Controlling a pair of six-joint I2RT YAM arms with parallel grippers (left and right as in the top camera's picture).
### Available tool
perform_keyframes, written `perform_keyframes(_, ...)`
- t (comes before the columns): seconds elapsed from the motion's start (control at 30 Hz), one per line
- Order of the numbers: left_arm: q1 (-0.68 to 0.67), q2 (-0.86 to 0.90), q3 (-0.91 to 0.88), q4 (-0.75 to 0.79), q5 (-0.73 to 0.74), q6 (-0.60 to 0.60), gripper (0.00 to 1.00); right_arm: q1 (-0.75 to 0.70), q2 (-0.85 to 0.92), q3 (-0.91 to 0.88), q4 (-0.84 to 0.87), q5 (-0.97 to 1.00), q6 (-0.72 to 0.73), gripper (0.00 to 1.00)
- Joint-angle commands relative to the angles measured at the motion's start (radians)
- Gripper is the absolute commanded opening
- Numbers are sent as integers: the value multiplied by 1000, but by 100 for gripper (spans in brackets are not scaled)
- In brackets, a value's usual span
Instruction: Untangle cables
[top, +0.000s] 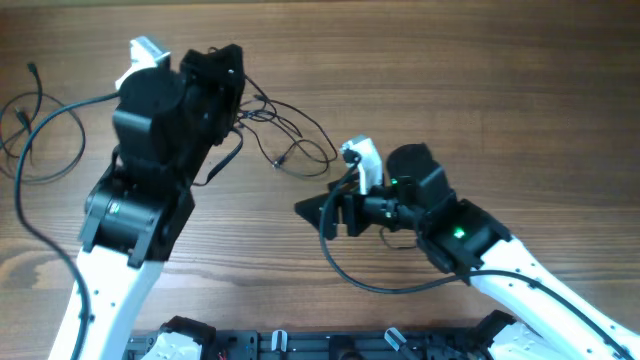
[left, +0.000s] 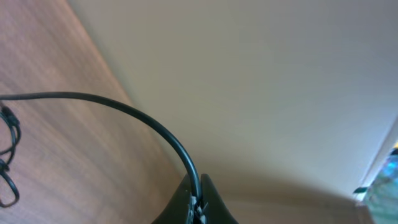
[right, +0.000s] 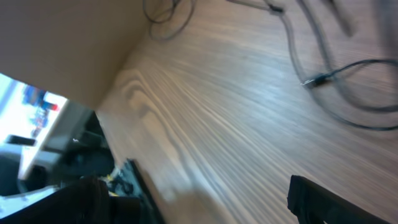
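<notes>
Nearest the robot's side of the table (top: 480, 90), the right arm (top: 470, 235) comes in low from the lower right and points left. The right jaws are spread wide and grip nothing. In the right wrist view the dark fingers (right: 323, 202) sit at the bottom corners with bare wood grain between them. A little beyond those tips, and apart from them, the cables (top: 295, 140) lie on the middle of the table as a loose tangle of thin black loops, between the two arms. A tiny plug end (top: 278, 163) rests on the side of the tangle toward the right jaws. The right wrist view shows these strands only as blurred lines. The left arm (top: 150, 150) rises from the lower left, and its bulk covers much of the table's left half, with its wrist at the left side of the tangle. The left jaws are pressed together, pinching one black strand (left: 124, 109) of the cables, which arcs from their tips out over the wood to the left. More loose strands (top: 25, 150) curve in wide loops near the table's left edge, well apart from the central tangle. Past the far edge stands a plain pale wall (left: 261, 93).
</notes>
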Motion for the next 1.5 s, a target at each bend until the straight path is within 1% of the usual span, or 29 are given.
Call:
perform_keyframes(0.0, -5, -50, 5, 6, -90, -10, 4, 58, 71, -3, 124, 73, 335, 98)
perform_keyframes(0.03, -14, -53, 5, 6, -103, -10, 4, 76, 98, -3, 195, 73, 396, 97)
perform_keyframes(0.07, -23, -52, 5, 6, -110, -10, 4, 89, 122, -3, 257, 74, 439, 94)
perform_keyframes(0.13, -42, -52, 5, 5, -114, -9, 4, 111, 180, -3, 399, 78, 500, 91)
perform_keyframes(0.17, -54, -52, 5, 4, -114, -9, 4, 115, 223, -3, 492, 103, 547, 90)
perform_keyframes(0.2, -65, -52, 5, 3, -114, -9, 4, 116, 256, -3, 546, 143, 597, 88)
perform_keyframes(0.27, -79, -52, 5, 3, -114, -9, 4, 116, 312, -3, 620, 206, 697, 78)
perform_keyframes(0.3, -86, -52, 5, 3, -113, -9, 4, 116, 340, -3, 658, 220, 737, 76)
perform_keyframes(0.4, -122, -52, 5, -6, -113, -8, 4, 115, 409, -3, 765, 286, 806, 77)
perform_keyframes(0.63, -187, -52, 5, -23, -113, -6, 4, 115, 418, -3, 846, 430, 838, 79)
perform_keyframes(0.7, -201, -52, 5, -41, -113, -6, 4, 115, 418, -3, 852, 495, 884, 79)
perform_keyframes(0.83, -219, -52, 5, -47, -113, -6, 4, 115, 418, -3, 839, 608, 909, 77)
perform_keyframes(0.87, -223, -52, 5, -47, -113, -6, 4, 115, 419, -3, 837, 622, 909, 77)
perform_keyframes(0.93, -233, -52, 5, -46, -113, -6, 4, 115, 419, -3, 837, 634, 909, 73)
perform_keyframes(1.03, -248, -52, 5, -40, -113, -7, 4, 116, 419, -3, 817, 634, 909, 73)
perform_keyframes(1.07, -254, -52, 5, -37, -113, -8, 4, 116, 419, -3, 801, 634, 910, 71)
perform_keyframes(1.17, -274, -52, 5, -31, -113, -10, 4, 116, 435, -3, 785, 638, 946, 69)
perform_keyframes(1.2, -279, -52, 5, -31, -113, -10, 4, 116, 444, -3, 786, 641, 968, 67)
perform_keyframes(1.23, -284, -52, 5, -31, -114, -10, 4, 116, 454, -3, 789, 654, 995, 59)
perform_keyframes(1.27, -286, -52, 5, -31, -113, -10, 4, 116, 464, -3, 790, 664, 1006, 48)
perform_keyframes(1.33, -286, -52, 5, -31, -114, -10, 4, 115, 475, -3, 791, 668, 982, 23)
perform_keyframes(1.4, -286, -52, 5, -31, -131, -10, 4, 115, 475, -3, 792, 667, 862, 10)
perform_keyframes(1.43, -286, -52, 5, -32, -156, -9, 4, 116, 475, -3, 793, 663, 746, 4)
perform_keyframes(1.47, -286, -52, 5, -32, -172, -9, 4, 116, 475, -3, 792, 659, 687, 4)
